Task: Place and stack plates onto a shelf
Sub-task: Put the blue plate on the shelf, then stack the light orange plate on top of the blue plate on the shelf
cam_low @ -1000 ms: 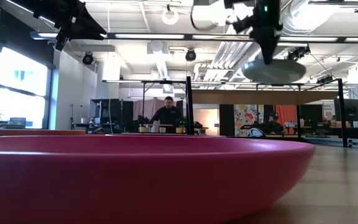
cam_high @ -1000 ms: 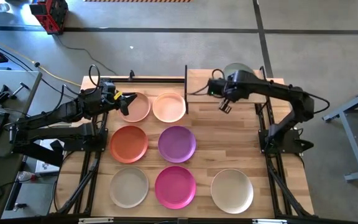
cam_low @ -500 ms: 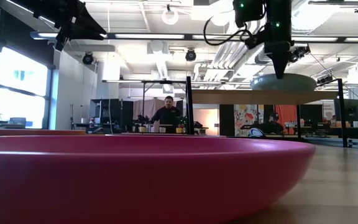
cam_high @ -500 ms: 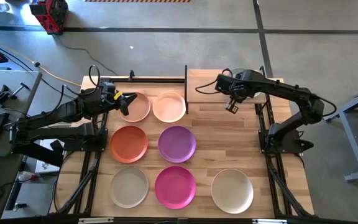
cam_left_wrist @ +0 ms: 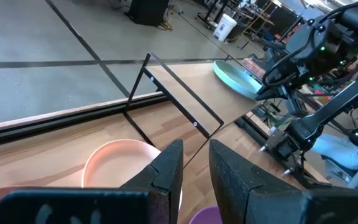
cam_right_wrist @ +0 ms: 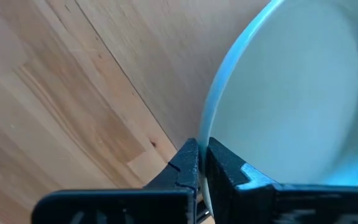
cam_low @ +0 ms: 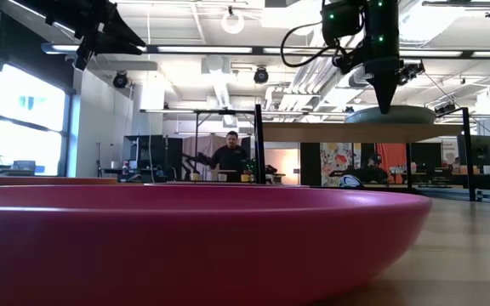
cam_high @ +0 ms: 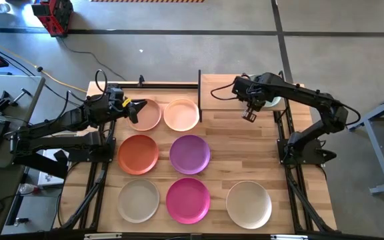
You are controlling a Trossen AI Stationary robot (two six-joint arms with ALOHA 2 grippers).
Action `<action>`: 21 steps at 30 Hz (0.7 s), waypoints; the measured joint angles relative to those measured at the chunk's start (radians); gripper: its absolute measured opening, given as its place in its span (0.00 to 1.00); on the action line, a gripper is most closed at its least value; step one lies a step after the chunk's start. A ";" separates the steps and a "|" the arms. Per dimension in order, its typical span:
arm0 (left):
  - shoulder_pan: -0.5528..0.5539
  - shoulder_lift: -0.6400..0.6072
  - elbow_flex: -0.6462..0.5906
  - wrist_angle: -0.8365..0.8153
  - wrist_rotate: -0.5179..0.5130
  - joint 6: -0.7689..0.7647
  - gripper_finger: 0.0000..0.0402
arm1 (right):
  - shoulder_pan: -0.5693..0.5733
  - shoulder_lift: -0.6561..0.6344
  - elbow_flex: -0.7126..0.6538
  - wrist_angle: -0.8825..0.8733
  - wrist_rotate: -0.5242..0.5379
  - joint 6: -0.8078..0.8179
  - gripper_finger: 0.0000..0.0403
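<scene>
My right gripper (cam_low: 387,104) is shut on the pale teal plate (cam_high: 274,101) at the right end of the shelf (cam_high: 222,90), a light-wood board on black posts at the table's far right. The plate also shows in the low view (cam_low: 390,115) and in the right wrist view (cam_right_wrist: 291,93). My left gripper (cam_left_wrist: 195,165) hangs slightly open and empty over the peach-pink plate (cam_high: 147,115) at the far left. The cream (cam_high: 181,115), orange (cam_high: 138,153), purple (cam_high: 190,153), beige (cam_high: 139,200), magenta (cam_high: 188,200) and off-white (cam_high: 249,204) plates lie flat on the tabletop. My right gripper pinches the teal plate's rim (cam_right_wrist: 205,134) between its two fingers, one finger inside the plate and one outside. The fingers come from above, pointing down. The plate sits level with its bottom at the shelf's top board (cam_low: 330,132); whether it rests on the board I cannot tell.
The shelf's left half (cam_high: 219,93) is bare wood. A thin black frame (cam_high: 199,93) stands at the shelf's left end, beside the cream plate. The magenta plate (cam_low: 185,238) fills the front of the low view. A person (cam_low: 230,157) stands in the room beyond the table.
My right gripper has carried the teal plate toward the table's right edge and down, from well above the shelf to the level of its top board. The plate has turned from tilted to level. My left arm has kept still.
</scene>
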 joint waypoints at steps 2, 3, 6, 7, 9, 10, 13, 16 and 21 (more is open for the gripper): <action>0.000 0.006 0.000 -0.004 0.000 0.000 0.17 | 0.000 0.000 0.000 0.001 0.011 0.000 0.04; 0.000 0.010 0.000 -0.009 0.000 0.000 0.17 | 0.000 0.000 0.000 0.004 0.020 0.000 0.05; 0.000 0.030 0.000 -0.015 0.003 0.019 0.17 | 0.000 0.000 0.000 0.009 0.032 0.003 0.11; 0.000 0.040 0.000 -0.014 0.016 0.034 0.17 | 0.000 0.000 0.000 0.009 0.033 0.004 0.13; 0.000 0.063 0.000 -0.006 0.046 0.063 0.17 | 0.000 0.000 0.000 0.009 0.033 0.004 0.16; 0.000 0.075 -0.001 0.003 0.058 0.077 0.17 | 0.000 0.000 0.000 0.010 0.033 0.004 0.17; 0.000 0.117 -0.001 0.034 0.063 0.095 0.17 | 0.000 0.001 0.009 0.004 0.030 0.005 0.19; 0.006 0.167 -0.001 0.051 0.063 0.113 0.17 | 0.004 0.001 0.060 -0.012 0.003 0.033 0.19; 0.027 0.269 -0.001 0.084 0.106 0.157 0.17 | 0.025 0.000 0.195 -0.046 -0.085 0.117 0.19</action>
